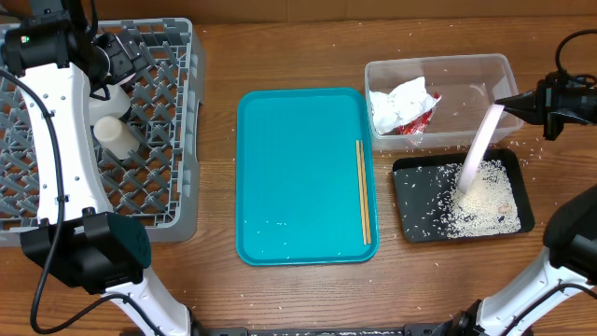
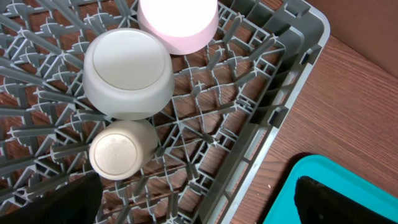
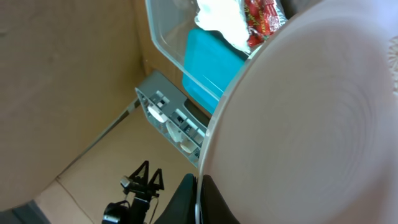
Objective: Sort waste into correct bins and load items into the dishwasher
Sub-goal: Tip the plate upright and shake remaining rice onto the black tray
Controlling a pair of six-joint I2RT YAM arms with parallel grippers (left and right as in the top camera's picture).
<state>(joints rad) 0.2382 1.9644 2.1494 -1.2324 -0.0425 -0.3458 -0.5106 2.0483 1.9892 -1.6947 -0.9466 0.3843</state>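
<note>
I count 3 dishes (image 2: 127,74) in the rack (image 2: 273,106), with my left gripper (image 2: 198,182) spread wide above them. My right gripper (image 1: 508,103) clamps 1 white plate (image 1: 478,154), tilted edge-down at the black tray's (image 1: 410,201) rice heap (image 1: 485,201).

No lettering to read anywhere here, and the red wrapper (image 1: 417,119) is too small to make out.

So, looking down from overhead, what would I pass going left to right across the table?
grey rack → teal tray → clear tub
</note>
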